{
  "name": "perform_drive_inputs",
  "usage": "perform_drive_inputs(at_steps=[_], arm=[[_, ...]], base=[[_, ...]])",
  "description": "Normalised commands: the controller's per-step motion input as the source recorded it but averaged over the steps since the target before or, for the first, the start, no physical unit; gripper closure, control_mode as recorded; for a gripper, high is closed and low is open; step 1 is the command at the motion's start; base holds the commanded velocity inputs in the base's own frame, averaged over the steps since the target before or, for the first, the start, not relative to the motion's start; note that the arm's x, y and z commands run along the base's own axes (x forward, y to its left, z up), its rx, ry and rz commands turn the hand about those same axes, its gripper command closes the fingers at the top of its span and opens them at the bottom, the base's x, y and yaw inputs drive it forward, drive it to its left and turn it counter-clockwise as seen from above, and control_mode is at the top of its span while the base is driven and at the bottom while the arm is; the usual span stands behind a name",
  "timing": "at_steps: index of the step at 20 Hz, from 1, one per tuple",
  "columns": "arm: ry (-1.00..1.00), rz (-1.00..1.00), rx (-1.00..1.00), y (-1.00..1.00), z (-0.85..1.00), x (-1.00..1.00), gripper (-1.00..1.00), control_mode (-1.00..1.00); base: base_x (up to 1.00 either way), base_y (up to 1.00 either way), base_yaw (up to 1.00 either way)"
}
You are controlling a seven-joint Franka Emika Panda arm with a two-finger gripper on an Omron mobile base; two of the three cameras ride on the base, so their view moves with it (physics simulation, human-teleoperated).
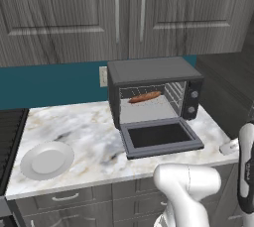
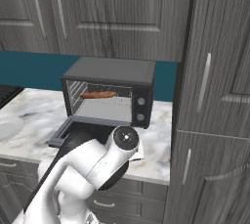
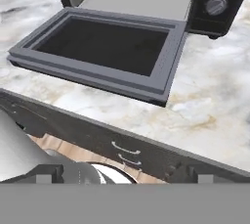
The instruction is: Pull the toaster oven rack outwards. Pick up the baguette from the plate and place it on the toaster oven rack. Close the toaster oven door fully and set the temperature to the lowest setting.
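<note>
The dark grey toaster oven (image 1: 154, 72) stands at the back of the counter with its door (image 1: 161, 137) dropped flat open. Inside, the golden-brown baguette (image 1: 145, 97) lies on the light grey rack (image 1: 149, 109). The white plate (image 1: 47, 160) sits bare at the counter's left. In the hand view the open door (image 3: 102, 47) lies ahead, with one knob (image 3: 216, 5) at the upper right. My gripper (image 3: 122, 175) is open and holds nothing. It hangs in front of the counter's edge, short of the door.
The marble counter (image 1: 84, 132) runs from a black stove (image 1: 10, 137) on the left to a tall cabinet (image 2: 215, 96) on the right. Drawer fronts (image 3: 122, 149) lie under the counter edge. My white arm (image 2: 97, 164) covers part of the door in the right base view.
</note>
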Motion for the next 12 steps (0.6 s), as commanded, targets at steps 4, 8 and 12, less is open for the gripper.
perform_drive_inputs(at_steps=[4, 8, 12], arm=[[-0.38, 0.02, 0.20, -0.09, -0.23, -0.41, -1.00, -1.00], [-0.36, 0.04, 0.14, 0.00, -0.21, -0.29, -1.00, -1.00], [-0.32, 0.04, 0.02, 0.07, -0.11, -0.05, -1.00, -1.00]], base=[[0.00, 0.00, 0.00], [0.00, 0.00, 0.00], [0.00, 0.00, 0.00]])
